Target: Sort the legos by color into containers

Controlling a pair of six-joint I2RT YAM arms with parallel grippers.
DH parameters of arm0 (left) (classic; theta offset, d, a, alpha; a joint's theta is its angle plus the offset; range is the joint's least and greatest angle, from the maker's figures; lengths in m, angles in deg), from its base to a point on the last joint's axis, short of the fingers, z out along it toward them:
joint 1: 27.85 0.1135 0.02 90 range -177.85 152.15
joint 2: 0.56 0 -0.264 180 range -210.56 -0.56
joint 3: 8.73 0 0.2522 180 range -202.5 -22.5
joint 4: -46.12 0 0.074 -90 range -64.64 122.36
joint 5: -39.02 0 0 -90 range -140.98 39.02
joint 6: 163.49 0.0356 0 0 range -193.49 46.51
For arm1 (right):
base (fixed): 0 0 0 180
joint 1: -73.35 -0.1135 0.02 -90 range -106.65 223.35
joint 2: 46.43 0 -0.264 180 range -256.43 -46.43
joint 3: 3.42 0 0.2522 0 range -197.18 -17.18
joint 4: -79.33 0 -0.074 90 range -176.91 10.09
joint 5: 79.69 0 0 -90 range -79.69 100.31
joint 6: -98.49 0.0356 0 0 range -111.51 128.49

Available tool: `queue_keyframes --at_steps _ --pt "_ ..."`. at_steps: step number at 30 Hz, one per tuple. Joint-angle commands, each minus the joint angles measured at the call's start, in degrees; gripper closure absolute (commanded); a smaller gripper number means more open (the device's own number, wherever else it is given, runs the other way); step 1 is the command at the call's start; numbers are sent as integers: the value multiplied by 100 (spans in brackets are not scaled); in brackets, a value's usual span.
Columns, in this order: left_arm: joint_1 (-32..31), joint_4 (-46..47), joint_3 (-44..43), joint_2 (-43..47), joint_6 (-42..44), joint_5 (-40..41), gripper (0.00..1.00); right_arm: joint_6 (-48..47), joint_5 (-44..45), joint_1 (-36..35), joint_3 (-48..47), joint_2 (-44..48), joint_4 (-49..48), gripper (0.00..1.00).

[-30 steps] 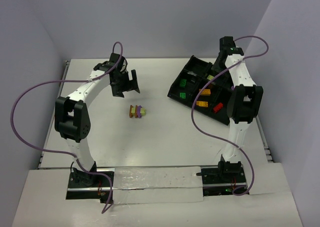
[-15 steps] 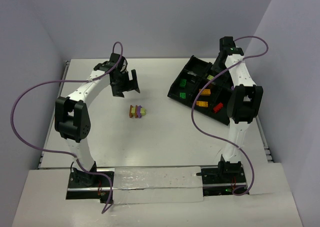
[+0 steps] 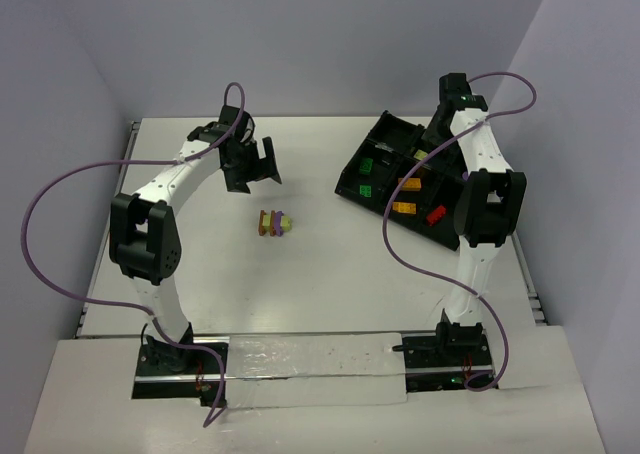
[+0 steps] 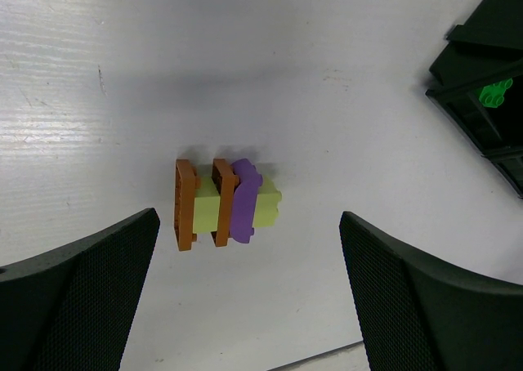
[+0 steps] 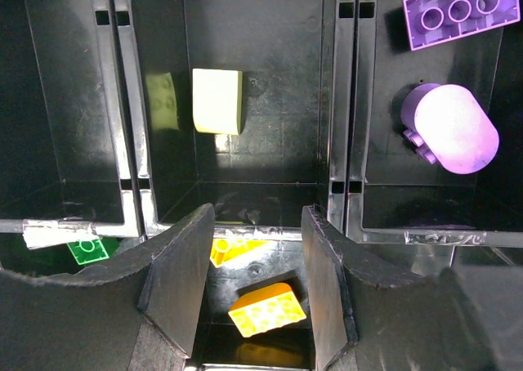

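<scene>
Robot lab cell: white bench point(image 3: 330, 274) boxed by plain pale walls point(image 3: 330, 34); left arm point(image 3: 165, 189), right arm point(image 3: 485, 174) bolted at near edge.

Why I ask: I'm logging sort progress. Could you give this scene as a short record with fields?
left tool: open, above the cluster, not touching it
cluster: orange, yellow-green and purple bricks stuck together, on the table, outside the tray
right tool: part open over the tray, gripping nothing
already in tray: yellow-green brick in one compartment, two purple pieces in the next, orange brick below the right tool
</scene>
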Motion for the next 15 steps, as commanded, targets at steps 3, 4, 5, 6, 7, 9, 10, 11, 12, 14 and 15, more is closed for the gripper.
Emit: queue_keyframes --at_steps 3,4,5,6,7,9,10,11,12,14,15 --pt "-38 287 -211 268 -45 7 1 -63 18 54 -85 -9 -123 46" --pt "-38 282 -211 269 -36 14 1 -60 11 55 -87 -13 -128 46" --pt "-38 278 -211 269 -28 22 1 -56 7 55 -91 -17 -128 46" --pt "-40 276 -208 269 -26 32 1 -58 5 55 -91 -18 -128 46" --pt "-46 269 -202 269 -19 45 1 -64 -1 55 -91 -18 -140 46" --pt "-38 269 -193 277 -28 70 0 -56 -19 64 -100 -26 -132 46" --pt "-38 263 -199 278 -22 95 1 -62 -19 64 -100 -32 -132 46" --pt "-38 260 -202 278 -19 111 1 -59 -24 69 -95 -35 -132 46" --pt "-38 257 -202 281 -15 126 1 -59 -31 73 -88 -35 -132 46" --pt "-38 258 -189 293 -17 142 1 -58 -50 73 -82 -35 -132 45" --pt "-41 264 -188 295 -16 142 1 -59 -54 73 -82 -35 -132 45"
